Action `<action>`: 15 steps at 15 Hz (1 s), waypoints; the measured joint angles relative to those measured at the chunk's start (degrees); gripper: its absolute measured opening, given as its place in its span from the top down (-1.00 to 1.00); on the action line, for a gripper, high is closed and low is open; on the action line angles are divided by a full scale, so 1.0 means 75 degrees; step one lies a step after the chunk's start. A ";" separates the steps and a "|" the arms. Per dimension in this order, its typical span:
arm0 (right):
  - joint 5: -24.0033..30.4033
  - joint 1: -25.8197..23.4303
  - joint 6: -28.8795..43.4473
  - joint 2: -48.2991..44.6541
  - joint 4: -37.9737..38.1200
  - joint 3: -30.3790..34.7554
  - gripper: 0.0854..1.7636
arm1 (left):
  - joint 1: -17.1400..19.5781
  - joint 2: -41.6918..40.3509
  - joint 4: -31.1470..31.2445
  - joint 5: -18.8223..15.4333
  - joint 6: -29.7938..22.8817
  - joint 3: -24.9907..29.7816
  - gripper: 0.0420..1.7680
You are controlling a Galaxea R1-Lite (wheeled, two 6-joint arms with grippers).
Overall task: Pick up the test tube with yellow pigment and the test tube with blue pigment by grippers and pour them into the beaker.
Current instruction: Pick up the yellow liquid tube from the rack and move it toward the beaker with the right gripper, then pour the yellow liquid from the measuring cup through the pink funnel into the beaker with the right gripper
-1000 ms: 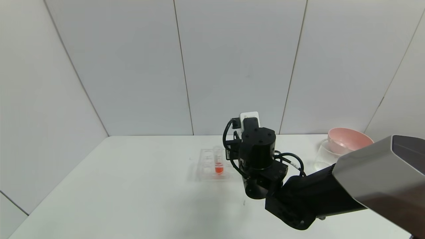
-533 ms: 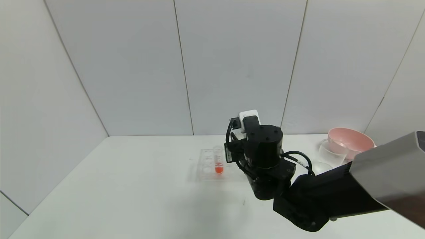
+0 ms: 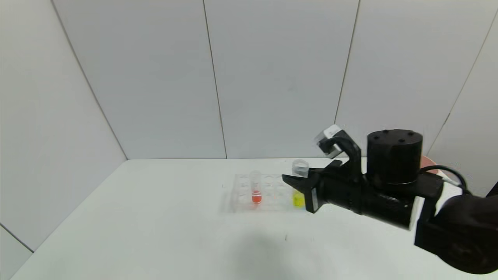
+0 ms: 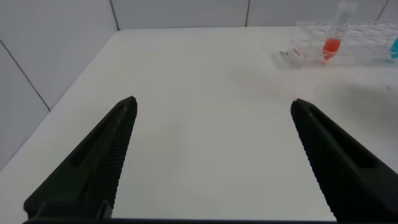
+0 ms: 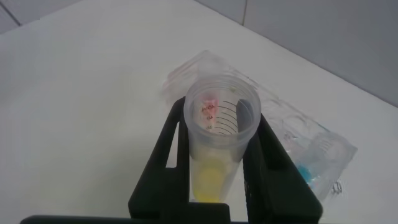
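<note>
My right gripper point(image 3: 296, 183) is shut on the test tube with yellow pigment point(image 3: 298, 199), which is held in the air in front of the right end of the clear rack point(image 3: 245, 194). In the right wrist view the tube point(image 5: 214, 177) sits between the black fingers point(image 5: 168, 155). The blue tube's liquid shows in the rack point(image 5: 305, 175) and in the left wrist view point(image 4: 394, 46). My left gripper point(image 4: 212, 101) is open and empty over bare table, out of the head view. The beaker is hidden.
A tube with orange-red liquid point(image 3: 255, 196) stands in the rack's left part and also shows in the left wrist view point(image 4: 333, 43). The right arm point(image 3: 393, 186) covers the table's back right, where a sliver of the pink bowl point(image 3: 430, 161) shows. Walls close the back.
My right arm has swung to the right and turned its gripper sideways, uncovering the yellow tube and the rack's right end. It now hides the beaker and most of the pink bowl.
</note>
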 joint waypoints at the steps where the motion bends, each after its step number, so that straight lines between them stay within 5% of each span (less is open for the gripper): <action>1: 0.0715 -0.0463 -0.0052 -0.0322 0.0302 0.0137 0.45 | -0.0003 0.0000 0.0003 0.0000 0.0000 0.0000 -1.00; 4: 0.2679 -0.2066 -0.0800 -0.1044 0.1291 0.0314 0.45 | -0.0003 0.0000 0.0000 0.0000 0.0000 0.0000 -1.00; 8: 0.4961 -0.4151 -0.3215 -0.1421 0.3101 0.0184 0.45 | -0.0003 0.0000 0.0000 0.0000 0.0000 0.0000 -1.00; 15: 0.5388 -0.5780 -0.5325 -0.0873 0.6129 -0.2253 0.45 | -0.0003 0.0000 0.0000 0.0000 0.0000 0.0000 -1.00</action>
